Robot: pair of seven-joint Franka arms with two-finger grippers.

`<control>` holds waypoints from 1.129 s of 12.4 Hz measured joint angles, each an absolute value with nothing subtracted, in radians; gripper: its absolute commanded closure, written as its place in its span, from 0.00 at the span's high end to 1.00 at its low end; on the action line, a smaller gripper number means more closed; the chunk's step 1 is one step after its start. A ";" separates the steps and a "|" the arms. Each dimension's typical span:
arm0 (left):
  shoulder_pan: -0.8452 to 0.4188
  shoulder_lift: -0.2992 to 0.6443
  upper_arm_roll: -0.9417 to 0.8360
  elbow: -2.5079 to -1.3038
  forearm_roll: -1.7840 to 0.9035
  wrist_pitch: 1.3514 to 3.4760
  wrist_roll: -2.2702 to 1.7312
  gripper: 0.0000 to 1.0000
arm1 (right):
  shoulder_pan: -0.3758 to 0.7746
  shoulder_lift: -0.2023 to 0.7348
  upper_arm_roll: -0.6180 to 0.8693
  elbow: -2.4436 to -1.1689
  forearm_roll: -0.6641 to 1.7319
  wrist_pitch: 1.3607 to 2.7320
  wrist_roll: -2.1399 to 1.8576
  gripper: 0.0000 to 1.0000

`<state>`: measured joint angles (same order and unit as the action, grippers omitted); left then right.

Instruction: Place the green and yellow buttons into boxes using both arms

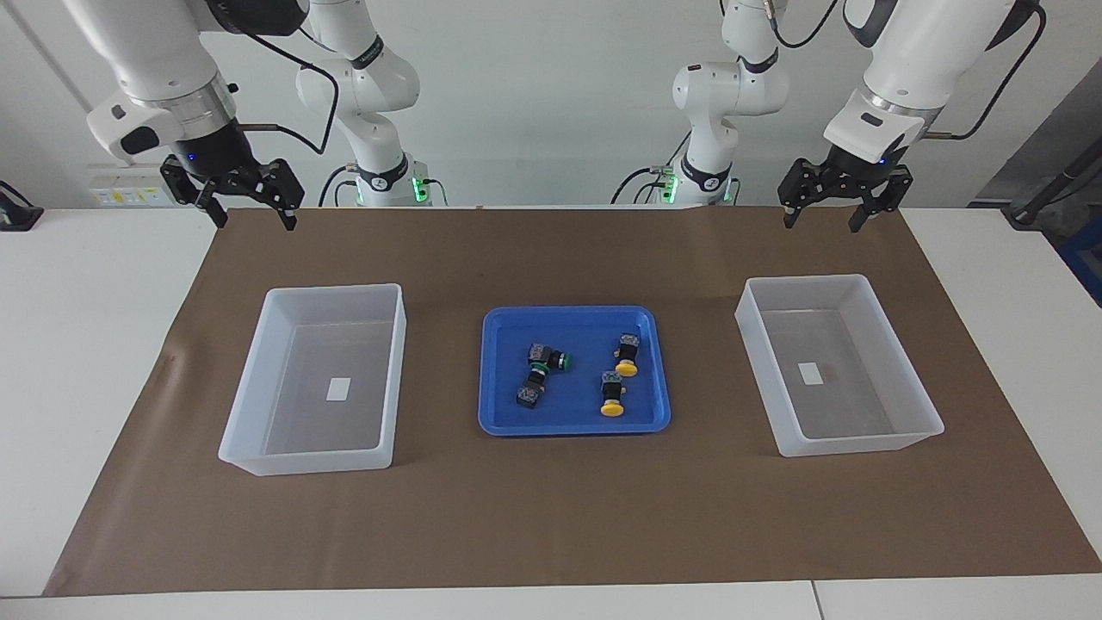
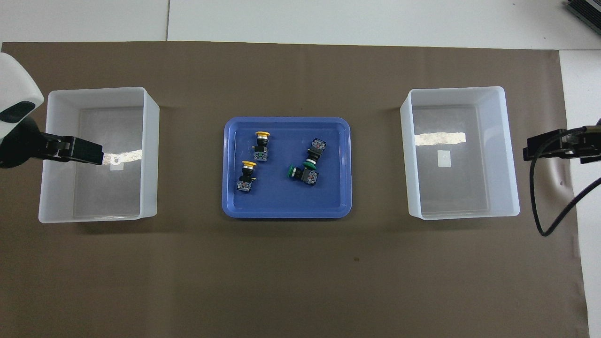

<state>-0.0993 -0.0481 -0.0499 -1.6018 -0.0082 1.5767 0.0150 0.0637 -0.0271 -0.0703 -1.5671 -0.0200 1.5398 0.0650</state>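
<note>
Right, nothing is picked yet, so the step in hand looks like the first reach. Both arms hang high at opposite ends of the brown mat (image 1: 551, 517) that covers the tabletop (image 1: 95, 344). The left tool (image 1: 837, 200) hovers with its fingers apart, over the box (image 1: 921, 405) at the left arm's end. The right tool (image 1: 245, 200) mirrors it, fingers spread too, above the other box (image 1: 250, 413). Both boxes hold nothing but a small white label.

Between them sits the blue tray (image 1: 495, 379), and all four buttons lie in it on their sides. The two yellow buttons (image 2: 256, 151) lie toward the left arm's end, close but apart. The two green buttons (image 2: 307, 165) lie toward the right arm's end, touching and angled into each other.

To do this well, I'd judge each arm should take the pair on its own side: come down over the tray and close across a blocky body, not the round cap, which would likely slip.

What stands in the way? The greens crowd each other, so fingers dropping between them may nudge the neighbour. The tray rim is low but limits a flat approach. With both arms over one small tray, taking turns would avoid a clash.
</note>
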 measured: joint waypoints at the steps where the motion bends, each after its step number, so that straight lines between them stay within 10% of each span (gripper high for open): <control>1: -0.100 -0.048 -0.052 -1.602 -0.008 1.577 0.015 1.00 | 0.064 -0.027 -0.070 -1.567 -0.020 1.540 0.065 1.00; 14: -0.190 -0.067 -0.077 -1.883 -0.008 1.997 0.010 1.00 | 0.064 -0.027 -0.070 -1.571 -0.020 1.539 0.065 1.00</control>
